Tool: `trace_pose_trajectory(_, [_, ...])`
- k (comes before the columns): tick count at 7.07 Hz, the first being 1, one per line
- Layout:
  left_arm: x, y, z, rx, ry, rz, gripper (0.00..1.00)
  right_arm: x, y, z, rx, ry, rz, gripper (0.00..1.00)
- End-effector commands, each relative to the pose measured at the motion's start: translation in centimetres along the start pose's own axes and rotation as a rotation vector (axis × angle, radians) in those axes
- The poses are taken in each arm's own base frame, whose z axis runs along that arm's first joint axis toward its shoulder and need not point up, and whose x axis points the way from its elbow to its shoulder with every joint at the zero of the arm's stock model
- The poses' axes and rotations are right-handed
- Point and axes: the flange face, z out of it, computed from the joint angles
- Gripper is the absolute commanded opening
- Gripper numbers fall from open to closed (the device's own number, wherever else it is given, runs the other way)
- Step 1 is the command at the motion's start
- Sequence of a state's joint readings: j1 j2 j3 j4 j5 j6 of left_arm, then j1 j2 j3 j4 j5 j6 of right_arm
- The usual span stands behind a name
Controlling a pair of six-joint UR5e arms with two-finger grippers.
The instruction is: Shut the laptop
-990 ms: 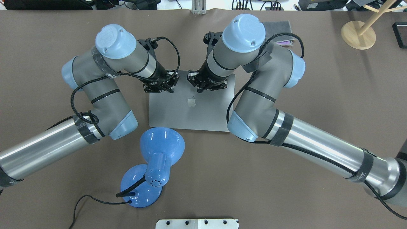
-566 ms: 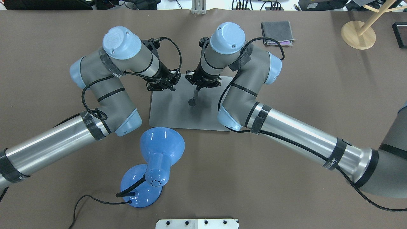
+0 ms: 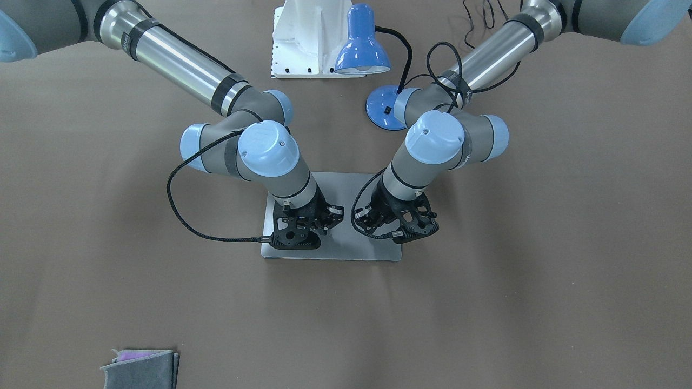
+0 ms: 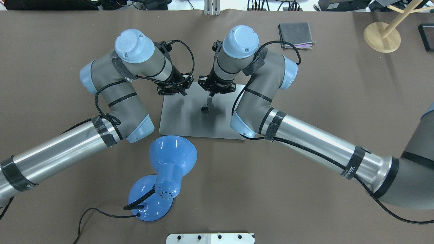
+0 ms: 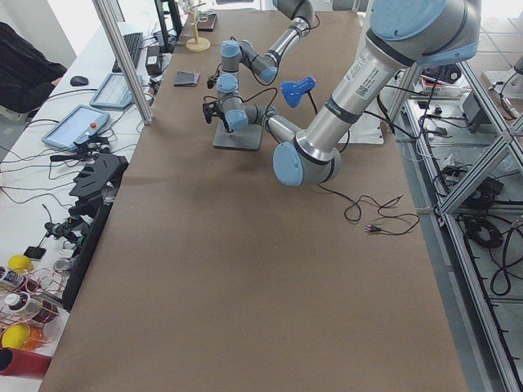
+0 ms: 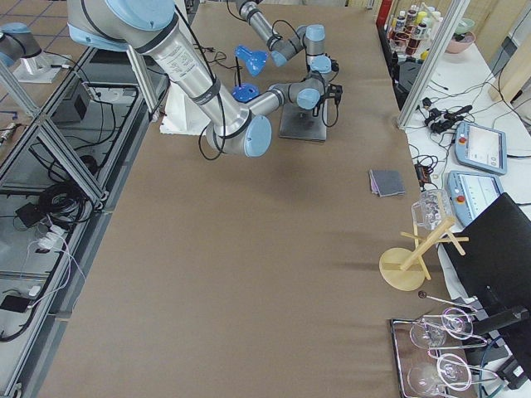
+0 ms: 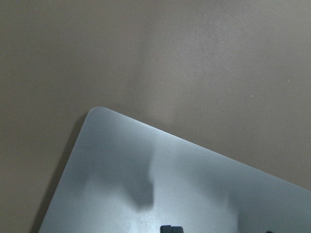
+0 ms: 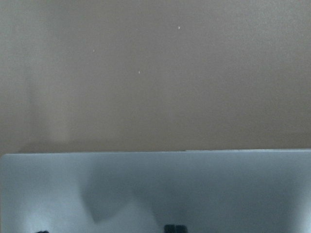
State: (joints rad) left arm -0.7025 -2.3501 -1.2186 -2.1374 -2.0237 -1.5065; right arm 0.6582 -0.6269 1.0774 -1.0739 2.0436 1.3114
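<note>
- The laptop point(image 4: 190, 122) lies closed and flat on the brown table point(image 4: 305, 203), its grey lid facing up, between the two arms.
- The right gripper point(image 4: 206, 105) hangs over the laptop's lid, about midway across its width. Its fingers are pressed together into one thin dark line that points down at the lid's middle, and they hold nothing.
- In the right wrist view the two pads point(image 8: 174, 228) sit side by side with no gap, just over the lid, and the laptop's far edge runs straight across ahead of them. Whether they touch the metal I cannot tell.
- The left gripper point(image 7: 171, 228) is over the laptop's far corner on the robot's left. Its pads are also drawn together, with nothing between them. The rounded corner of the lid shows just ahead of them in the left wrist view.
- In the front-facing view both wrists lean down over the laptop's edge farthest from the robot, side by side and apart from each other.
- A blue desk lamp point(image 4: 173, 159) stands just beside the laptop's edge nearest the robot, towards its left corner. The shade tips towards the lid.
- A folded grey cloth point(image 4: 295, 32) lies beyond the laptop's far right corner, well apart from it.
- A wooden stand point(image 4: 382, 37) is farther out from the laptop on that same side.
</note>
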Motion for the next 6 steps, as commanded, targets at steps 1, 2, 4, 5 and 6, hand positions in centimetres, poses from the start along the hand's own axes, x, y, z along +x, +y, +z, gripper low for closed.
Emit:
trace_pose_trajectory(1, [-0.7, -0.6, 0.9, 0.013, -0.012, -0.005, 0.0, -0.9, -0.1, -0.6, 0.003, -0.011, -0.003, 0.0])
trace_pose_trajectory(2, [-0.6, -0.5, 0.9, 0.012, -0.01, -0.004, 0.0, -0.9, -0.1, -0.6, 0.003, -0.012, -0.003, 0.0])
trace_pose_trajectory(4, [-0.7, -0.3, 1.3, 0.012, -0.007, 0.003, 0.0, -1.0, -0.8, -1.6, 0.002, -0.026, 0.001, 0.0])
trace_pose_trajectory(5, [-0.8, -0.3, 1.3, 0.011, -0.008, 0.002, 0.0, -0.8, -1.4, -2.3, -0.005, -0.035, 0.005, 0.0])
trace_pose_trajectory(6, [-1.0, -0.4, 1.4, 0.011, -0.01, 0.002, 0.0, -0.8, -1.6, -2.4, -0.002, -0.038, 0.005, 0.0])
